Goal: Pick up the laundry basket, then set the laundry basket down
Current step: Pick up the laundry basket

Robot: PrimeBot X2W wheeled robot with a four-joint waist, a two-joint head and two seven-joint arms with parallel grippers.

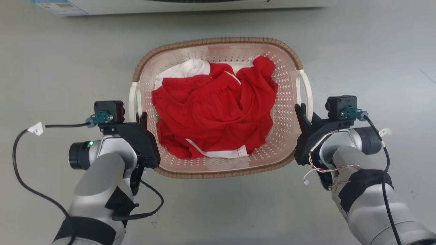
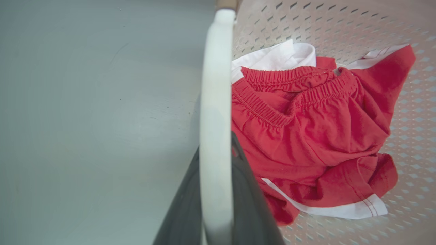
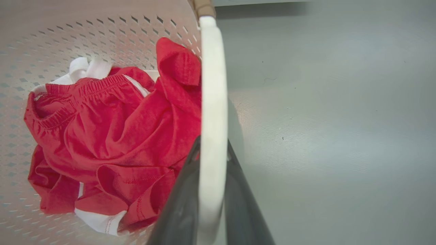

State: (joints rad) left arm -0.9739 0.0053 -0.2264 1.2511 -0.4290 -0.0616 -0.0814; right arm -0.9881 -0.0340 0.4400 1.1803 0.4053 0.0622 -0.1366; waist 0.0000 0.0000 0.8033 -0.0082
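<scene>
Head view: laundry basket (image 1: 218, 41) is sitting centre frame over grey floor (image 1: 51, 68), red clothes (image 1: 214, 112) lying inside. Left gripper (image 1: 142, 116) is clamping the left white handle (image 1: 132, 97); right gripper (image 1: 301, 109) is clamping the right white handle (image 1: 308, 90). Wrist views: 2 fingers (image 2: 252, 204) are straddling each handle.

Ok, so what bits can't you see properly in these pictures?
- Head view: the white appliance is cut off by the top edge.
- Head view: the white garment is mostly buried under the red shorts.
- Left wrist view: the white handle hides the tips of the left gripper.
- Whether the laundry basket touches the floor: unclear.
</scene>
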